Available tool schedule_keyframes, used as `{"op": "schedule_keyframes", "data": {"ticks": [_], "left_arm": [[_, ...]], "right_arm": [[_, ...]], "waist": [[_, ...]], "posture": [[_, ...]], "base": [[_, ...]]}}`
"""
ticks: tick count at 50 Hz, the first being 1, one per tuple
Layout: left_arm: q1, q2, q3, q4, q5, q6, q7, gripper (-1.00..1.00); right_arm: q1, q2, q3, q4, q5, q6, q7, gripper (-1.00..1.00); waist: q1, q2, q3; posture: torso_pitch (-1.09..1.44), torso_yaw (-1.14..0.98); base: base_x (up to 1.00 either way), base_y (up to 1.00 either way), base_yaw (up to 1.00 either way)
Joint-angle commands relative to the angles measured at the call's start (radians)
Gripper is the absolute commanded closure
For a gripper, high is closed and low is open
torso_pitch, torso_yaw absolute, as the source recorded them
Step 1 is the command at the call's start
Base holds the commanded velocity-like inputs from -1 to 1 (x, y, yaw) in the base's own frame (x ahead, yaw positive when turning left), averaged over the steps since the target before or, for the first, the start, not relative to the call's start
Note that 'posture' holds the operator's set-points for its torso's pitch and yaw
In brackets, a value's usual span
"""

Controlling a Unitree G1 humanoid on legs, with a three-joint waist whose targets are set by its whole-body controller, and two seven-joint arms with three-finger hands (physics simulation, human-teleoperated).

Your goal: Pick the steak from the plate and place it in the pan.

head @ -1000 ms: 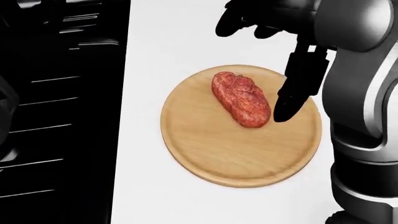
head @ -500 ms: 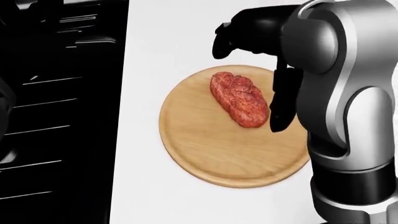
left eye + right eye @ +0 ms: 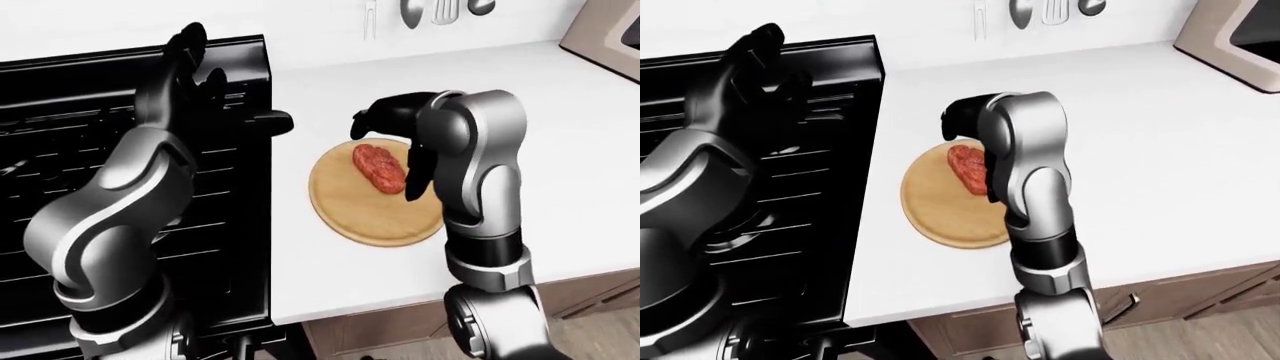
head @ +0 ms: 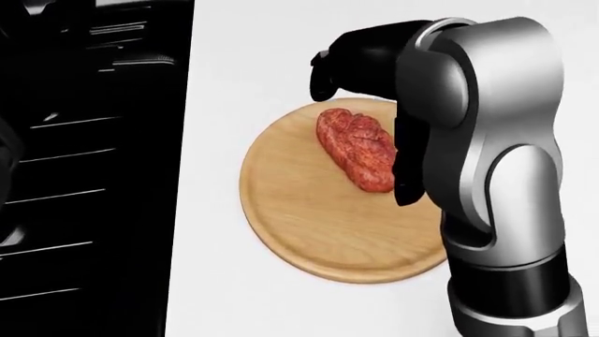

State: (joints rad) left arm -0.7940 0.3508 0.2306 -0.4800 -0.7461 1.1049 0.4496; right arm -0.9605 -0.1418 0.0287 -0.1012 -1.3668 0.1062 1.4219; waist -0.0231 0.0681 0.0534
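Note:
The red raw steak [image 4: 354, 146] lies on the upper part of a round wooden plate [image 4: 309, 225] on the white counter. My right hand [image 4: 361, 144] hangs over it, open: two black fingers [image 4: 323, 74] curl past the steak's upper left end and one finger [image 4: 407, 179] stands along its right side. My right forearm hides the plate's right rim. Over the black stove [image 3: 60, 150], my left hand [image 3: 190, 64] is raised with its fingers spread and nothing in it. My left thumb juts out near the stove's right edge; the pan cannot be made out against the black.
White counter [image 3: 570, 142] stretches right of the plate. Metal utensils [image 3: 440, 9] hang on the wall at the top. A boxy appliance [image 3: 610, 30] stands at the top right corner. Wooden drawers [image 3: 1160, 300] sit below the counter's near edge.
My right arm has swung left over the plate, and its fingers now stand closer about the steak. The steak and plate have not moved.

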Motion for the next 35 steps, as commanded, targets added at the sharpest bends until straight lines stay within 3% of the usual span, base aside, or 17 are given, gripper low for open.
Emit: {"op": "schedule_keyframes", "data": {"ticks": [1,35], "left_arm": [[-0.038,0.013,0.016,-0.022,-0.002,-0.026,0.001,-1.00],[-0.035,0.018,0.013,-0.025,-0.014,-0.027,0.006,-1.00]], "right_arm": [[-0.030,-0.002,-0.006,-0.021,-0.006,-0.004,-0.030,-0.52],[0.001,0.023,0.004,0.045,-0.025,-0.002,-0.122,-0.51]], "waist": [[-0.003,-0.002,-0.026],[-0.002,-0.003,-0.030]], "posture": [[0.00,0.00],[0.00,0.00]], "base": [[0.00,0.00,0.00],[0.00,0.00,0.00]]}}
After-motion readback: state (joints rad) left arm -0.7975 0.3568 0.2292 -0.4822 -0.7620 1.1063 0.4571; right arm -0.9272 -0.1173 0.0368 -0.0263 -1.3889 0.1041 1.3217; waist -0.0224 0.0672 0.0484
